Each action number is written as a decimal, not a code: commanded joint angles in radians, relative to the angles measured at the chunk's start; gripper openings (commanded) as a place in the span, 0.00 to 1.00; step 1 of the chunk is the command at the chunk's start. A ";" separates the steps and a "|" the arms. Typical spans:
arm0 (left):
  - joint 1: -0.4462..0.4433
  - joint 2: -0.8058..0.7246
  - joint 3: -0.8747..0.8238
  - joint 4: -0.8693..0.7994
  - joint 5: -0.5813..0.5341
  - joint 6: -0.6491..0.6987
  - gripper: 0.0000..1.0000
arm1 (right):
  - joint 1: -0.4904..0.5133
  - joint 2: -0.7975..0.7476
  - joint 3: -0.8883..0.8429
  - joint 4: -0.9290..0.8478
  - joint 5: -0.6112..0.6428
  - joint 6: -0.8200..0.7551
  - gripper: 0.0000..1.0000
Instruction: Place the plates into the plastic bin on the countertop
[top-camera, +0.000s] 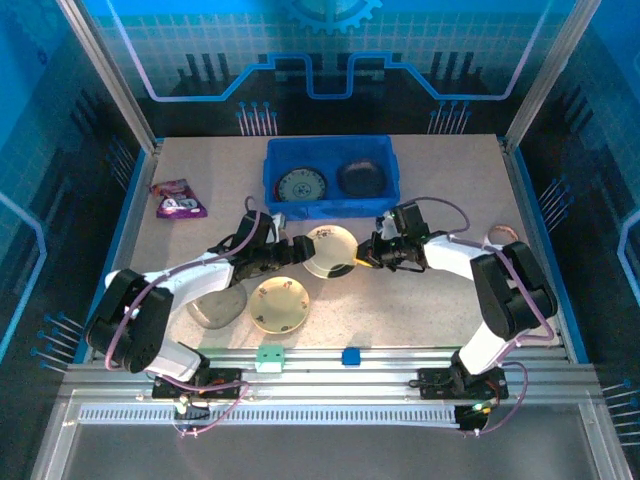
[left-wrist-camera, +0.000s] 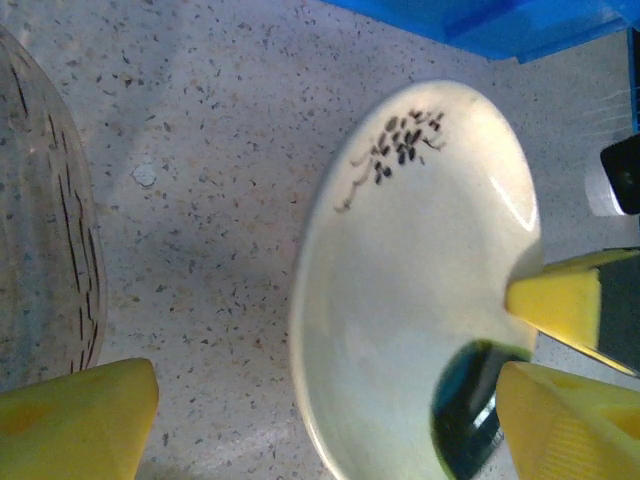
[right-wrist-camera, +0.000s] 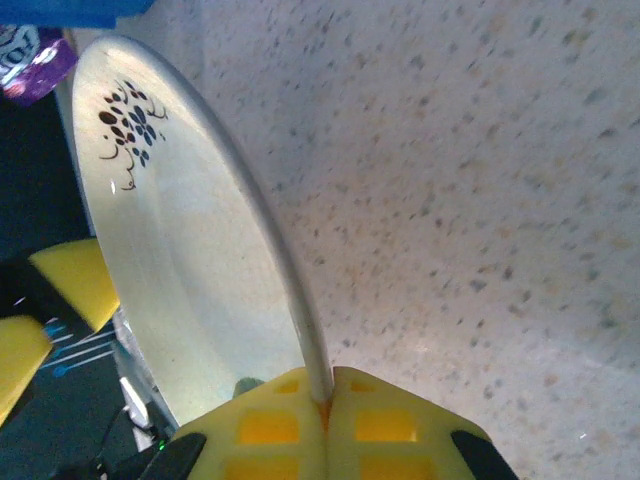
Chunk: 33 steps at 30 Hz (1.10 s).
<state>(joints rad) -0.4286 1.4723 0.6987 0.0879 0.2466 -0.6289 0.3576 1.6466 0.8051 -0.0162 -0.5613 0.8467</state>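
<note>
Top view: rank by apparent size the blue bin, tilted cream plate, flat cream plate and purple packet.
1. plastic bin.
2. flat cream plate and tilted cream plate: they look alike, and the tilt makes ranking unsure.
3. purple packet, smallest.

Blue cast came from the lit panels at the far wall. Overhead shot looked soft, shadows were faint, cream plate had glare near its rim.
</note>
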 joint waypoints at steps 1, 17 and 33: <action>-0.006 0.016 0.037 0.013 0.005 0.001 0.87 | -0.008 -0.038 -0.024 0.061 -0.122 0.035 0.00; -0.006 0.014 0.021 0.118 0.095 -0.045 0.00 | 0.012 -0.061 0.018 0.016 -0.120 -0.037 0.22; -0.006 -0.091 -0.013 0.068 0.018 -0.028 0.99 | -0.028 -0.088 0.192 -0.162 0.019 -0.108 0.00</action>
<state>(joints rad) -0.4286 1.4315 0.7113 0.1635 0.3000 -0.6739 0.3443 1.5974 0.9188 -0.0910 -0.5945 0.7967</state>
